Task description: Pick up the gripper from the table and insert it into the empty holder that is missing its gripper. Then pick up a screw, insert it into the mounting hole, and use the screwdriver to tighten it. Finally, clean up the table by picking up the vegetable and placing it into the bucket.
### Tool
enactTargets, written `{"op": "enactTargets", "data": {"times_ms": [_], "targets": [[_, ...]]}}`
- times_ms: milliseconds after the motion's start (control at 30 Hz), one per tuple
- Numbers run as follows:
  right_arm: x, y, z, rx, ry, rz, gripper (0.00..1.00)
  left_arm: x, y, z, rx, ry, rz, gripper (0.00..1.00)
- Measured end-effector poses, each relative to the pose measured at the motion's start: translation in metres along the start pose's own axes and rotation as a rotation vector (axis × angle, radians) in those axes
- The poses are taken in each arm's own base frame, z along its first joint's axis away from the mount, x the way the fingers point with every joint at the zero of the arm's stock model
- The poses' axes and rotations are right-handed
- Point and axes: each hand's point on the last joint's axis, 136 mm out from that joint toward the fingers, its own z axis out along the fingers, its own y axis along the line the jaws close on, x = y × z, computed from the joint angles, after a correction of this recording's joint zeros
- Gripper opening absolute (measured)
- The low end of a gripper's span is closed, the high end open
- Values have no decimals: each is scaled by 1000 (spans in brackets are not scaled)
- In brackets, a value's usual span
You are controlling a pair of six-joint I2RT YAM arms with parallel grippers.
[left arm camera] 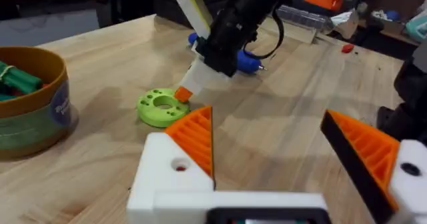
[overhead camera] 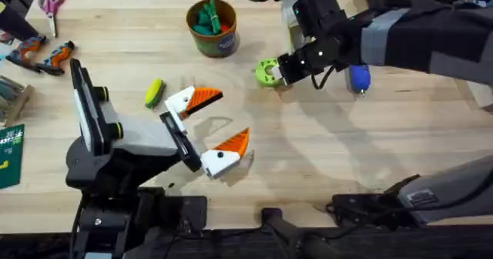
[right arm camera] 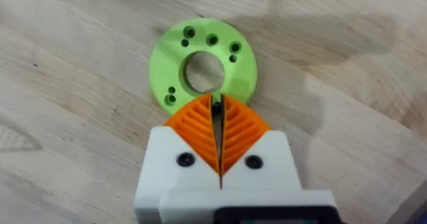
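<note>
Two arms in frame; I judge the screw step in hand, right arm nearest the work.

Overhead: right gripper (overhead camera: 281, 72) sits shut-tipped against the lime-green ring (overhead camera: 267, 72). The screwdriver (overhead camera: 359, 78) lies just beyond it on the right arm's side. The left gripper (overhead camera: 231, 116) stands wide apart, nearer the bases and leftward, both pads orange. The vegetable (overhead camera: 155, 92) lies beside it, the bucket (overhead camera: 189, 16) farther up the table.
Left wrist: the ring (left arm camera: 167, 177) shows its holes facing up.
Right wrist: pads pressed together at the ring's rim; I cannot tell whether they pinch a screw.
</note>
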Motion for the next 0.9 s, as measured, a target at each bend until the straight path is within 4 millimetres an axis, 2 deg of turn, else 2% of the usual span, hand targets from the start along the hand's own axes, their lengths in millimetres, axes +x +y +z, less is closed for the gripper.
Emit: {"op": "enactTargets", "data": {"times_ms": [367, 667, 900], "targets": [[-5, 1, -10, -5, 21, 5, 7, 0, 0, 0, 0, 0, 0, 985], [-42, 4, -44, -11, -73, -2, 6, 0, 0, 0, 0, 0, 0, 985], [-44, 8, -76, -16, -46, -15, 6, 0, 0, 0, 0, 0, 0, 985]]}}
